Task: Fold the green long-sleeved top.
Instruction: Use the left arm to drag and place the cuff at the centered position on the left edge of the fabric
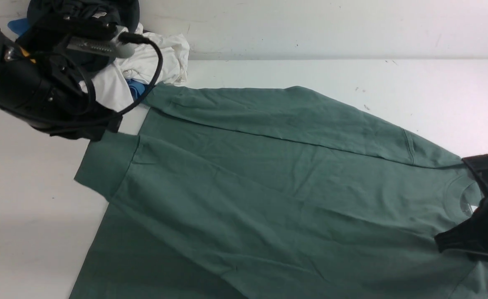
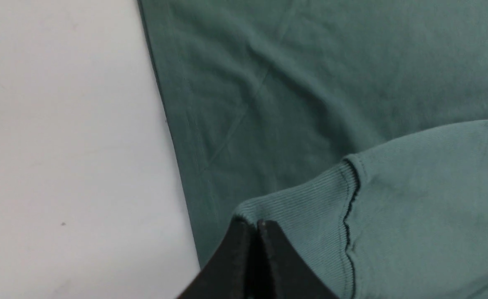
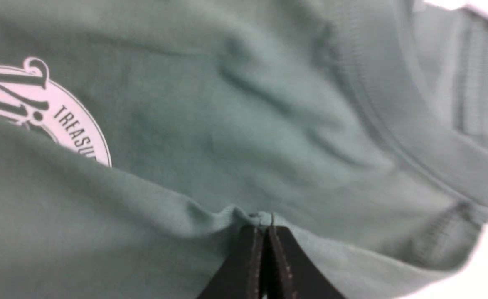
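Note:
The green long-sleeved top [image 1: 269,187] lies spread on the white table [image 1: 23,199], neck to the right. One sleeve is folded across its far side. At the left, my left gripper [image 1: 113,131] is shut on the ribbed cuff [image 2: 306,207] of the other sleeve, which lies over the body. In the left wrist view the left gripper [image 2: 255,224] pinches the cuff's corner. My right gripper [image 1: 439,243] is at the right, by the crew collar [image 1: 456,193]. In its wrist view the right gripper [image 3: 264,226] is shut on a raised fold of green cloth, between the white round logo [image 3: 67,120] and the collar [image 3: 414,137].
A heap of white, blue and black garments [image 1: 152,62] sits at the back left against the wall, partly behind my left arm. Bare white table lies to the left of the top and at the back right [image 1: 393,91].

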Controlling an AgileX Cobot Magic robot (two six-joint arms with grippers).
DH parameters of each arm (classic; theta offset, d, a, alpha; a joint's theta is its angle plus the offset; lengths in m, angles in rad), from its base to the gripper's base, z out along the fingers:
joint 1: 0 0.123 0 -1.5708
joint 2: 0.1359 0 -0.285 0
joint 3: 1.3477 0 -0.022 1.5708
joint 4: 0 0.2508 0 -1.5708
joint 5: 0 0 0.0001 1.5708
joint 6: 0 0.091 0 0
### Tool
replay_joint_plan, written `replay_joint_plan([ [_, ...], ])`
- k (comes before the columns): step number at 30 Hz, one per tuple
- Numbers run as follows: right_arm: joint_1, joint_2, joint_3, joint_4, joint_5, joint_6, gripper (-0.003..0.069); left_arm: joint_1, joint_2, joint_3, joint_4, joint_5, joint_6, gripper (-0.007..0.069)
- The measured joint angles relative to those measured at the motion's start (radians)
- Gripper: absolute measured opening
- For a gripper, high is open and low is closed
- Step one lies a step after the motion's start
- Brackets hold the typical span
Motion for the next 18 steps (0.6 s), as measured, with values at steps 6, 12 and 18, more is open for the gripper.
replay_joint_plan([
  [6, 0.000, -0.033, 0.000, -0.037, 0.045, 0.025, -0.0005, -0.003, 0.181, -0.188, -0.006, 0.010, 0.002, -0.0006],
  [12, 0.000, 0.011, 0.000, -0.056, 0.035, 0.054, -0.0005, -0.003, 0.344, -0.305, 0.004, 0.010, 0.003, -0.0005],
  [18, -0.001, 0.019, -0.014, -0.057, 0.018, 0.069, 0.0065, -0.003, 0.476, -0.361, 0.047, -0.003, 0.003, 0.0115],
])
